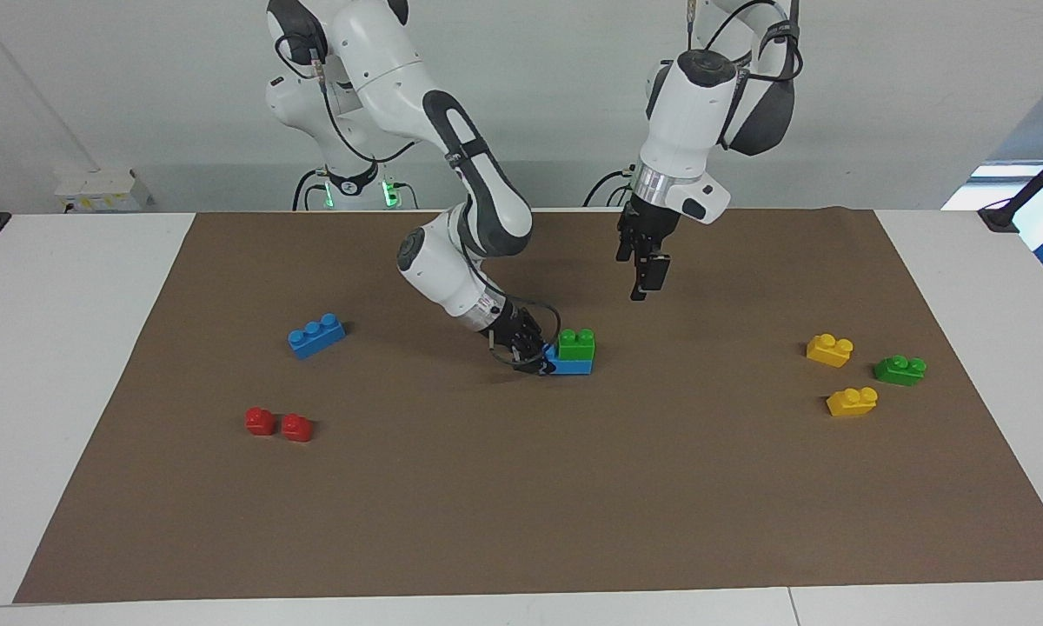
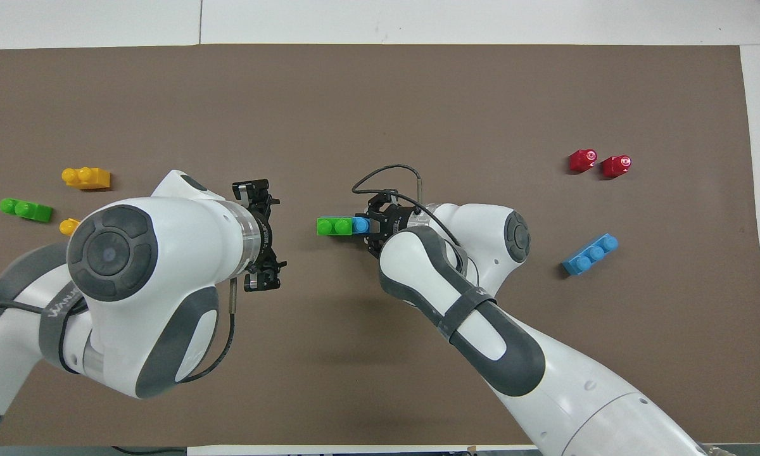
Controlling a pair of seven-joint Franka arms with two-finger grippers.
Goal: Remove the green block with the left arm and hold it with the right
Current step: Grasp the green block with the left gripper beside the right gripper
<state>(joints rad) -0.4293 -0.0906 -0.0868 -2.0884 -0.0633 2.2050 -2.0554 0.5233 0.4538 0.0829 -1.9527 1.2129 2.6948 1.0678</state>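
A green block [image 1: 577, 342] [image 2: 333, 226] sits pressed onto a blue brick [image 1: 571, 366] [image 2: 360, 225] in the middle of the brown mat. My right gripper [image 1: 539, 360] [image 2: 370, 226], the one with the cable loop, is low at the mat and shut on the blue brick's end toward the right arm's side. My left gripper [image 1: 647, 280] [image 2: 270, 235] hangs open in the air over bare mat, beside the stack toward the left arm's end. It touches nothing.
A second green block [image 1: 900, 369] [image 2: 25, 209] and two yellow bricks [image 1: 829, 349] [image 1: 852, 401] lie toward the left arm's end. A blue three-stud brick [image 1: 316, 335] [image 2: 589, 254] and two red pieces [image 1: 260, 421] [image 1: 296, 427] lie toward the right arm's end.
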